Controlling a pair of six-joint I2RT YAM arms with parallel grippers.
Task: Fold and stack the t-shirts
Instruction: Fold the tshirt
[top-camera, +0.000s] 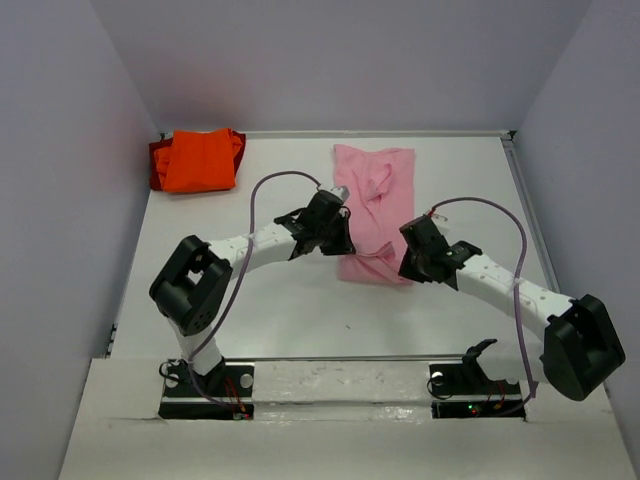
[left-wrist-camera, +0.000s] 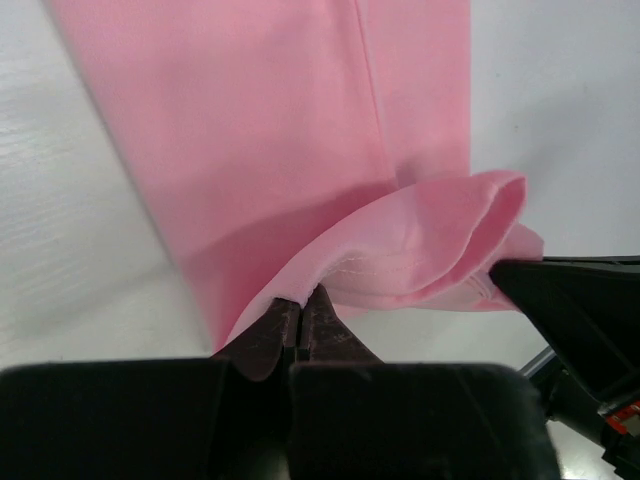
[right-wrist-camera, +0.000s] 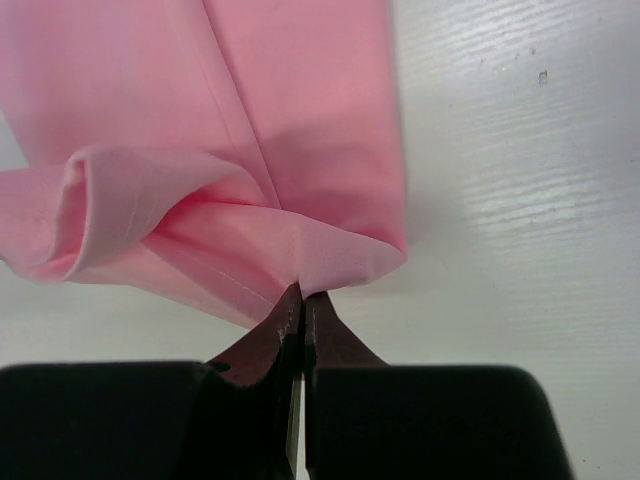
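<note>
A light pink t-shirt (top-camera: 375, 190) lies lengthwise in the middle of the table, folded narrow. Its near hem is lifted off the surface and sags between the two grippers. My left gripper (top-camera: 344, 246) is shut on the hem's left corner (left-wrist-camera: 302, 298). My right gripper (top-camera: 403, 266) is shut on the right corner (right-wrist-camera: 303, 293). Between the two grips the pink cloth (left-wrist-camera: 440, 240) curls into a loose roll. A folded pile of orange t-shirts (top-camera: 198, 160) sits at the back left corner, apart from both arms.
Grey walls (top-camera: 60, 180) close in the white table (top-camera: 280, 310) on the left, back and right. In the left wrist view the right gripper's black body (left-wrist-camera: 580, 300) shows close by on the right.
</note>
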